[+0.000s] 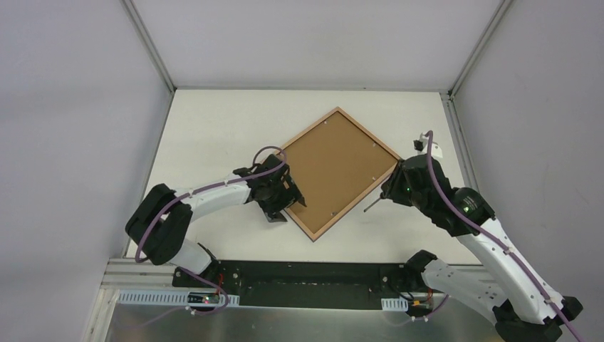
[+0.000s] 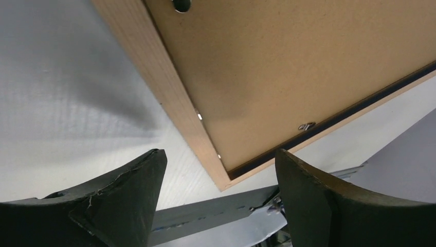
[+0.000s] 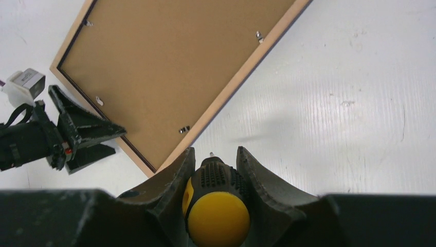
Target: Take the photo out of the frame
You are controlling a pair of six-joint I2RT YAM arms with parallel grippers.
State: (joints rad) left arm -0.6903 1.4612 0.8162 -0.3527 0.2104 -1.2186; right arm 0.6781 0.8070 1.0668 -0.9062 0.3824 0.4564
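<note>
The frame (image 1: 370,133) lies face down on the white table, turned like a diamond, its light wood back edge up. The brown backing board (image 1: 338,171) fills it, and the photo is hidden beneath. My left gripper (image 1: 292,208) is open and empty over the frame's lower-left edge. In the left wrist view (image 2: 220,157) the frame's near corner (image 2: 169,92) lies between the fingers. My right gripper (image 1: 388,194) is shut on a yellow-and-black screwdriver (image 3: 218,206), just off the frame's right edge (image 3: 232,86), tip pointing at the table.
Small metal clips (image 3: 183,129) (image 3: 259,36) (image 2: 306,126) sit along the board's (image 3: 175,67) edges. A dark metal rail (image 1: 285,274) runs along the table's near edge. Grey enclosure walls stand on three sides.
</note>
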